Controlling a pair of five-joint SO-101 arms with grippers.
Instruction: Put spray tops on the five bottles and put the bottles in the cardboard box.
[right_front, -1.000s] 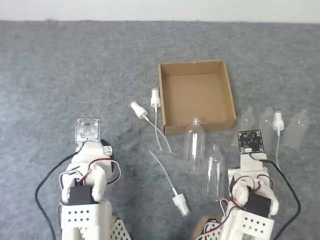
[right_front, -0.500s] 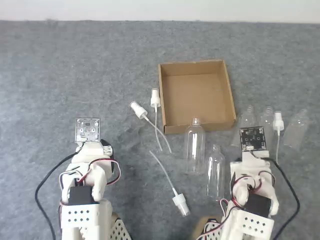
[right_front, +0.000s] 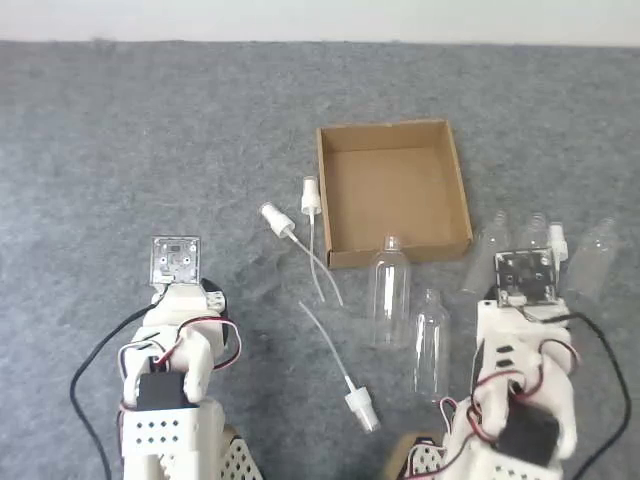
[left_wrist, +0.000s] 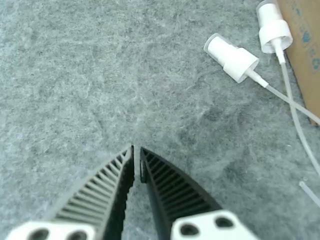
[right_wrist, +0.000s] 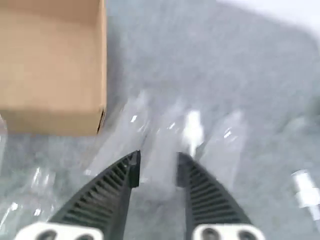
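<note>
The right gripper (right_wrist: 156, 162), jaws slightly open and empty, hovers at the lying bottles, four o'clock of the cardboard box (right_front: 395, 195); next it should probably move on past them to the right. Left gripper (left_wrist: 136, 150): almost closed, empty.

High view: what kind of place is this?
Probably a robot practice table, not a kitchen: a grey felt tabletop, a white left robot arm and white right robot arm, and an open brown cardboard box beside clear plastic bottles.

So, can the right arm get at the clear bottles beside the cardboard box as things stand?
Probably yes: the right gripper is open and points straight at the bottles, which are close ahead of it, with nothing lying between.
</note>
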